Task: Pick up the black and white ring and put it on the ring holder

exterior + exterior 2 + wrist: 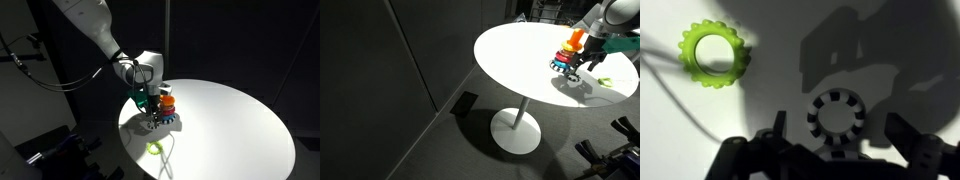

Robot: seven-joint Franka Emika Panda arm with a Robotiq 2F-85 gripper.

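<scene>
In the wrist view the black and white ring [837,115] lies flat on the white table, in shadow, between my gripper's [838,130] spread fingers. The gripper is open and empty, low over the ring. In both exterior views the gripper [150,113] [578,70] hangs right beside the ring holder [167,103] [570,48], a peg stacked with orange, red, yellow and blue rings on a black and white base. The black and white ring shows under the gripper in the exterior views.
A plain yellow-green toothed ring [712,52] [155,147] [605,81] lies on the round white table [235,120] [510,50] near its edge. The thin shadow of a cable runs past it. Dark floor and walls surround the table.
</scene>
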